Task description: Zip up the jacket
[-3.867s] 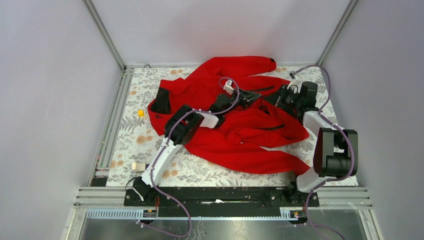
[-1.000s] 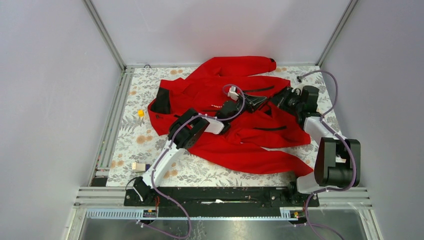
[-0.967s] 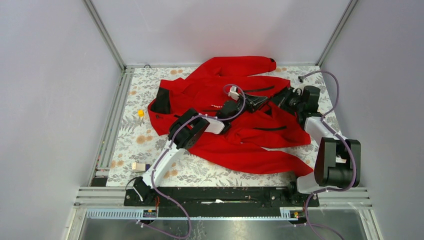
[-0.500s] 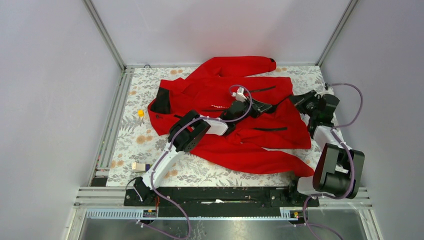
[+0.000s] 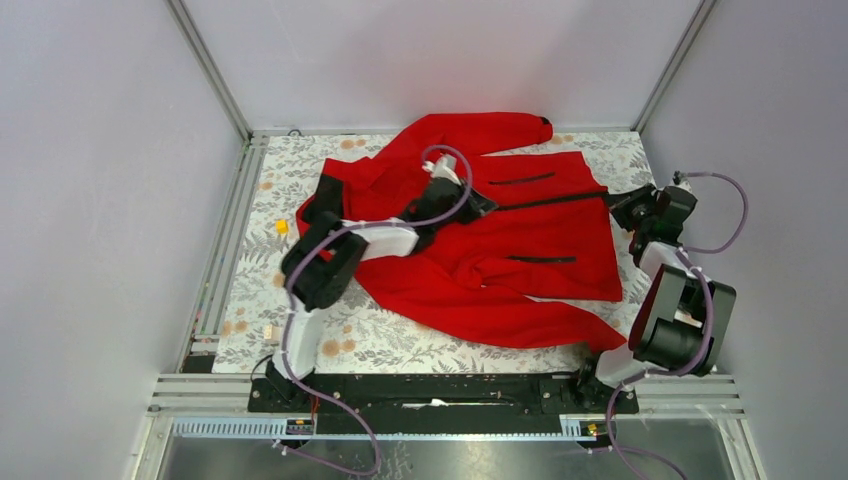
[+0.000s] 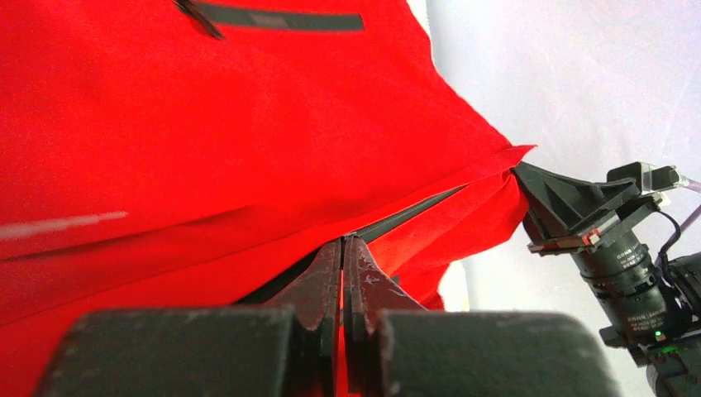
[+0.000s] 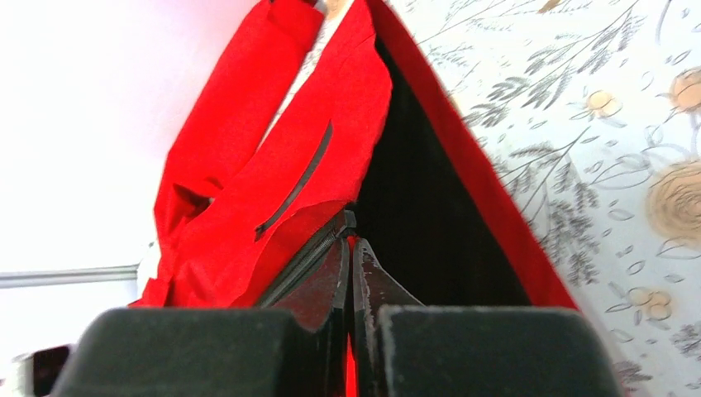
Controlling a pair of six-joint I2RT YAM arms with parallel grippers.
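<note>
The red jacket [image 5: 520, 250] lies spread on the floral table, its black collar lining [image 5: 325, 198] at the left. Its dark front zipper [image 5: 550, 200] is stretched in a straight line between my two grippers. My left gripper [image 5: 482, 206] is shut on the zipper at mid-chest; in the left wrist view its tips [image 6: 343, 241] pinch the zipper track [image 6: 422, 207]. My right gripper [image 5: 614, 199] is shut on the jacket's hem at the zipper's bottom end, as the right wrist view [image 7: 350, 241] shows beside the zipper teeth [image 7: 310, 256]. The slider itself is hidden by the left fingers.
A small yellow cube [image 5: 282, 226] and a pale block [image 5: 275, 333] lie on the floral table [image 5: 300, 290] left of the jacket. Metal rails [image 5: 225, 240] and grey walls enclose the table. The right arm stands near the right wall. A sleeve [image 5: 470, 128] reaches the back edge.
My right gripper pulled the hem out to the right, drawing the front flat and the zipper taut. My left gripper slid left along the zipper toward the collar.
</note>
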